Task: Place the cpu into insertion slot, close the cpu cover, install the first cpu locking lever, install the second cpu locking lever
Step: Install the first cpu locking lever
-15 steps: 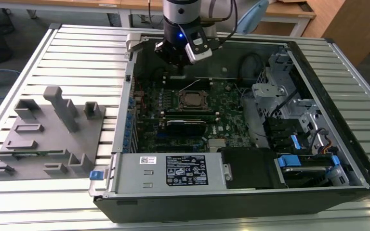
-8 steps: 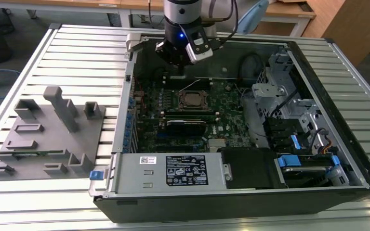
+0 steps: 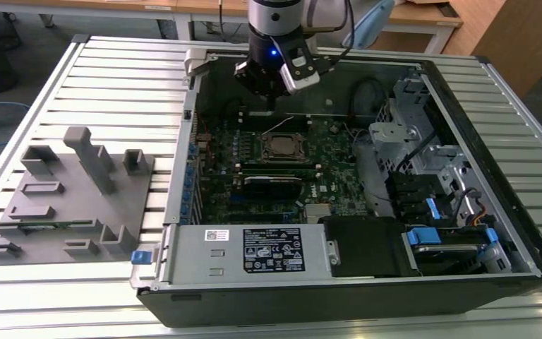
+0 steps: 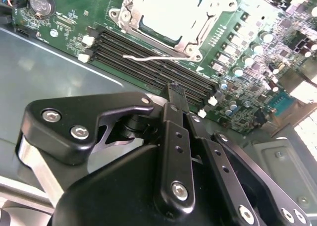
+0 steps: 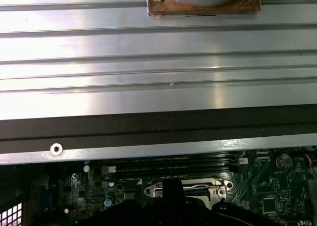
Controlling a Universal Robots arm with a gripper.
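A robot arm hangs over an open computer case (image 3: 346,305) that lies on a slatted metal surface (image 3: 64,296). At the upper centre of the exterior view the gripper (image 3: 271,99) points down into the case. It is poised above the far edge of the green circuit board (image 3: 337,169) and just above the insertion slot (image 3: 267,157) in the frame.

In the second wrist view the black jaws are clenched together, with nothing seen between them. The tips are clear of the board.

The cpu (image 4: 171,13) sits in the insertion slot near the middle of the board in the exterior view. Its dull metal top shows through the window of the cpu cover (image 4: 158,41), which lies flat over it.

A thin wire lever (image 4: 148,58) juts out from the cover's edge across the long black memory slots (image 4: 143,50).

A power supply box (image 3: 252,251) with a label fills the lower centre of the case. A grey plastic fixture (image 3: 73,191) stands on the surface at the exterior view's left, well apart from the gripper.
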